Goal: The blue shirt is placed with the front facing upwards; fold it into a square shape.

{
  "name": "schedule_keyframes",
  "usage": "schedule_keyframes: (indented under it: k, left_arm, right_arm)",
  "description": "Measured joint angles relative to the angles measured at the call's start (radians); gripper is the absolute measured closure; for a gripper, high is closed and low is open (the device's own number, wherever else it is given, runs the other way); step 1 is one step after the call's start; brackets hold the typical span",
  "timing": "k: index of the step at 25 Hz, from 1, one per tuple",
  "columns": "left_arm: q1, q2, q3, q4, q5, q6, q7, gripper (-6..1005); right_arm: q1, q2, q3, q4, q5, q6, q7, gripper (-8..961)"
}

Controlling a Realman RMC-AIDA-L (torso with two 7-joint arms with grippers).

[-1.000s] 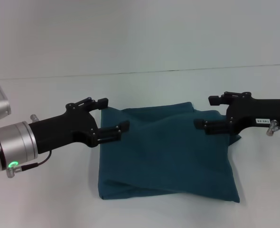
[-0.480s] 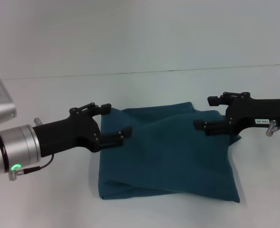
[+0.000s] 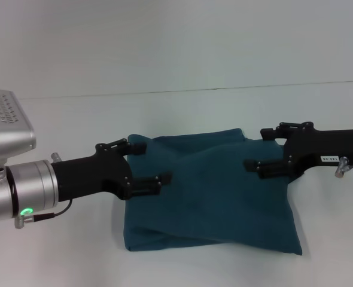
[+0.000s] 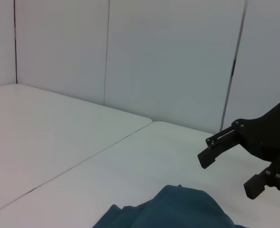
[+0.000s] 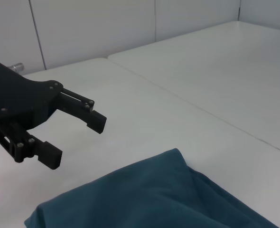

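Observation:
The blue shirt [image 3: 212, 191] lies folded into a rough square on the white table [image 3: 63, 257]; only plain fabric shows, no print. My left gripper [image 3: 149, 162] is open and empty, hovering at the shirt's far left corner. My right gripper [image 3: 258, 148] is open and empty, hovering over the shirt's far right corner. The left wrist view shows a shirt corner [image 4: 171, 211] and the right gripper [image 4: 228, 175] beyond it. The right wrist view shows the shirt [image 5: 144, 199] and the left gripper [image 5: 76, 141] beyond it.
The table runs on behind the shirt, with a pale panelled wall [image 4: 168, 57] beyond. A seam [image 5: 201, 111] crosses the tabletop.
My left gripper has moved a little to the right and towards me, along the shirt's left edge. My right gripper has edged slightly left. The shirt has not moved.

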Motion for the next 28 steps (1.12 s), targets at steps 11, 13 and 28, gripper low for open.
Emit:
schedule_keyframes:
  k: [11,13,28]
  left_arm:
    - [0.000,0.000,0.003,0.001,0.001,0.000,-0.002,123]
    - [-0.001,0.000,0.002,0.003,0.002,0.000,-0.001,123]
    - [-0.011,0.000,0.002,0.008,0.004,0.000,-0.001,123]
  right_arm:
    - [-0.001,0.000,-0.001,-0.001,0.000,-0.012,-0.002,28]
    - [-0.001,0.000,-0.001,-0.001,0.000,-0.012,-0.002,28]
    - [0.003,0.000,-0.001,0.000,0.000,-0.007,-0.005,29]
